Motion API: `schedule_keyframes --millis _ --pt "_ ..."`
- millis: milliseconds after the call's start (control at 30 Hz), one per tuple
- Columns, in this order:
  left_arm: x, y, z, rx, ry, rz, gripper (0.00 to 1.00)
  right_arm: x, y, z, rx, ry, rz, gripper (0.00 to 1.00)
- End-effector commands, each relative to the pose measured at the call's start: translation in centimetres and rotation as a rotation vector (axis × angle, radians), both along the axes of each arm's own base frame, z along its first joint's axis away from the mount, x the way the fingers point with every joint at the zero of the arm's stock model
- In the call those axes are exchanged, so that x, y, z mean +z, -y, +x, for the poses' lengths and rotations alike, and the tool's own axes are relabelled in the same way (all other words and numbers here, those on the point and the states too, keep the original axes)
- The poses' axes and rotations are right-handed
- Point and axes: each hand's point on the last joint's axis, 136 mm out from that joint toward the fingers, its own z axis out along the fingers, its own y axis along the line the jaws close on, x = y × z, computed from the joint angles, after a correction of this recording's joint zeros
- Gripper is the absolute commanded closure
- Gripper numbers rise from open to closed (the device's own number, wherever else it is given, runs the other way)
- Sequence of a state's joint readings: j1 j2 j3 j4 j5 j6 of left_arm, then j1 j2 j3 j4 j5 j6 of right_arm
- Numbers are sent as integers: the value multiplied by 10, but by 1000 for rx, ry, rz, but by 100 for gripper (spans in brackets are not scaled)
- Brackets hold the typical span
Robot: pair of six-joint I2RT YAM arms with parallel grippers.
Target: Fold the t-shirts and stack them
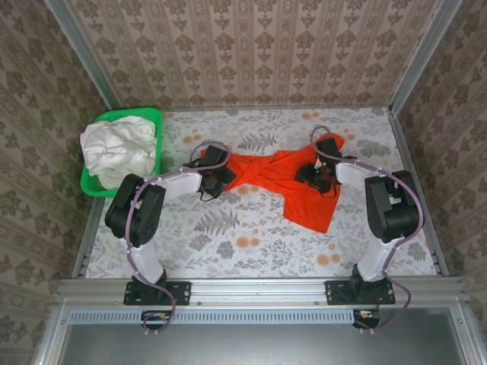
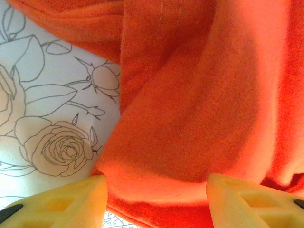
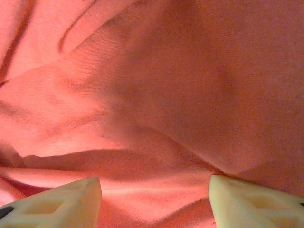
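The orange-red t-shirt [image 1: 293,190] lies crumpled across the middle of the table, one part trailing toward the front right. The white t-shirt [image 1: 116,148] is bunched in the green basket [image 1: 156,122] at the back left. My left gripper [image 1: 215,182] is down at the orange shirt's left end. In the left wrist view its yellow fingertips [image 2: 71,202] stand apart, a raised fold of orange cloth [image 2: 190,118] between them. My right gripper [image 1: 313,176] is down on the shirt's right part. Its pale fingertips [image 3: 251,202] also stand apart over a ridge of the cloth [image 3: 156,118].
The table has a flower-patterned cover [image 1: 228,243]; its print shows beside the shirt's edge [image 2: 52,114] in the left wrist view. Metal posts and patterned walls close the table in at the back and sides. The arms' bases sit on a rail [image 1: 259,293] at the near edge.
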State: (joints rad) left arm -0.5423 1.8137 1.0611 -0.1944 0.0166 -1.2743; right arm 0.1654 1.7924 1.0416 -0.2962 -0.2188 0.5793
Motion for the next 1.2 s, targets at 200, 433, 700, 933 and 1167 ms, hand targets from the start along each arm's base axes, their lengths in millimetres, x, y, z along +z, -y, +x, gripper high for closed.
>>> schedule_keyframes --millis 200,433,700,933,1167 --pt "2 -8 8 52 -4 31 100 2 3 -8 6 -46 31 37" --pt "71 -21 5 44 75 107 100 6 6 -12 -5 -36 28 37" --pt "111 -22 17 38 126 82 100 5 6 -11 -7 -35 34 37" --pt "138 -4 91 -75 228 88 100 6 6 -10 -8 -36 34 37" --pt "142 22 179 -257 294 121 73 10 5 -8 -9 -34 38 37"
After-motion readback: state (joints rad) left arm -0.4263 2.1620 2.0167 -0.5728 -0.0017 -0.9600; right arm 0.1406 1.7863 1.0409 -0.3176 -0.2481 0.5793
